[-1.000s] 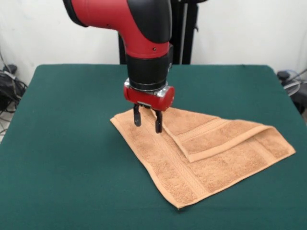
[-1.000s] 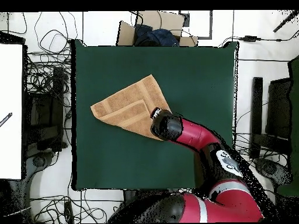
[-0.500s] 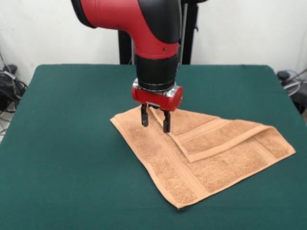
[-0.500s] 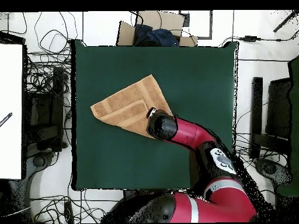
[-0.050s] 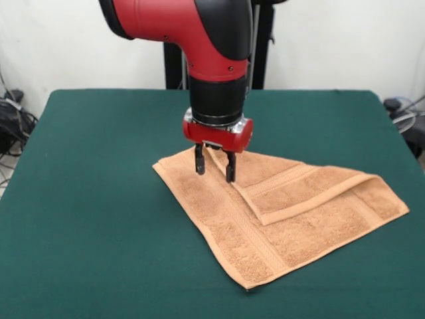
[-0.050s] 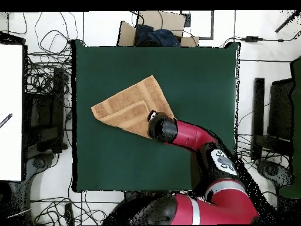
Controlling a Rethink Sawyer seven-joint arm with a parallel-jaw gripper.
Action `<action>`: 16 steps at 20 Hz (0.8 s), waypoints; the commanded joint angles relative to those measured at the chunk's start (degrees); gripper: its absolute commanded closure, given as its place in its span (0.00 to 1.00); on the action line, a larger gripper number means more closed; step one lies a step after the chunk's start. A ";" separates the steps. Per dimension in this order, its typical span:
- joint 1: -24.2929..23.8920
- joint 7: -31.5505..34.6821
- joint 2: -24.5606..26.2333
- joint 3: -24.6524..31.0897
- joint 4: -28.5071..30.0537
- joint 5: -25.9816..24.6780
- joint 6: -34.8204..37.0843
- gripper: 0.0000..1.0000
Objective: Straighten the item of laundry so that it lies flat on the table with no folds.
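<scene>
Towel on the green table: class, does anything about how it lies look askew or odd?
Yes. The towel is not flat: one corner is folded over onto the middle, a doubled flap. It also lies diagonal to the table edges.

No words, numbers, brand marks or signs can be read in either view. The arm (image 5: 212, 40) shows only plain red and black surfaces, the towel (image 5: 292, 219) carries no legible tag, and a pale patch on the arm in the overhead view (image 6: 223, 163) is too blurred to make out.
</scene>
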 commanded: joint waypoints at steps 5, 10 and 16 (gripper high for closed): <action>1.54 1.39 2.00 5.28 -1.36 -4.00 1.24 0.00; 2.46 2.26 1.60 5.18 -1.36 -3.68 1.91 0.00; 4.40 4.03 -0.35 3.51 -0.32 -2.92 2.15 0.00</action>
